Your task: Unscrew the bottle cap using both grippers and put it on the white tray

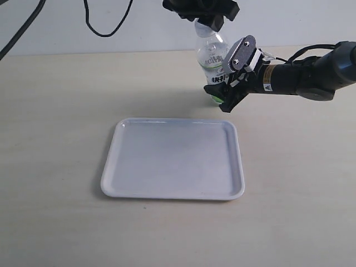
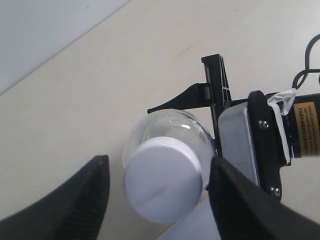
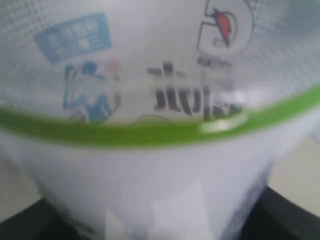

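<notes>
Beige tabletop (image 1: 55, 111), pale wall (image 1: 144, 22), white tray (image 1: 172, 158), right tool (image 1: 220, 83) seemingly clamping bottle (image 1: 211, 55)

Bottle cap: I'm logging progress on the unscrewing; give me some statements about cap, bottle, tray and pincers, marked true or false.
1. The bottle cap sits on the bottle. True.
2. The white tray holds the cap. False: the cap is on the bottle's neck.
3. The right pincer clamps the bottle's body. True.
4. The left pincer is shut tight on the cap. False: its fingers straddle the cap, one with a visible gap.
5. The bottle lies on the tray. False: it is upright, off the tray.
</notes>
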`<state>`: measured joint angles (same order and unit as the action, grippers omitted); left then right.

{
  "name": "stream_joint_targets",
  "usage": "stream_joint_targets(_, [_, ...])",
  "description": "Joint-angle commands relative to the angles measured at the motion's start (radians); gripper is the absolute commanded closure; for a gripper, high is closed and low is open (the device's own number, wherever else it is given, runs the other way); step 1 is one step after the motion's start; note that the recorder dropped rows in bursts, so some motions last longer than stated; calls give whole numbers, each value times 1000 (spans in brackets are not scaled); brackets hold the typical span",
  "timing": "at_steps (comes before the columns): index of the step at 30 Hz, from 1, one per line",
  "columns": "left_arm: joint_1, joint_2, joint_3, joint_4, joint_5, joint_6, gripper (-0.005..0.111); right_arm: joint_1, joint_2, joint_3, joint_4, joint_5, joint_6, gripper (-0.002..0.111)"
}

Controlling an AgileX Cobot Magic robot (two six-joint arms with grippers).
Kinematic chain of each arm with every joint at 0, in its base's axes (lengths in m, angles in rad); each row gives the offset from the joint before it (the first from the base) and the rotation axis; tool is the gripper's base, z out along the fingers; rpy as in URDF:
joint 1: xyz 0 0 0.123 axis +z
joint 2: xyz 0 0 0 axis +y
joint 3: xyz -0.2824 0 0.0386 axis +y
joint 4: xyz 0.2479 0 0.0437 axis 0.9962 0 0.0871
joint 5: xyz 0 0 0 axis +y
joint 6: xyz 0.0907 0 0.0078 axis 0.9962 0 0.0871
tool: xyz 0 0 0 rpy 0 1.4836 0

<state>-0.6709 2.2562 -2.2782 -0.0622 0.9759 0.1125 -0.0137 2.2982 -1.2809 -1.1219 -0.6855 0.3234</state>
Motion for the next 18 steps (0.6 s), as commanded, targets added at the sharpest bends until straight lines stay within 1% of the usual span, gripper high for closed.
stream_joint_targets(1, [10,7,-5,-35,9,-16,51,2,7,7,-37,33,-6,108])
stream_joint_targets(11, [10,23,-5,-57,5,-16,52,2,7,7,-37,31,-6,108])
stream_joint_targets(18, [10,20,-5,-57,-33,-16,52,2,7,7,-37,26,-6,108])
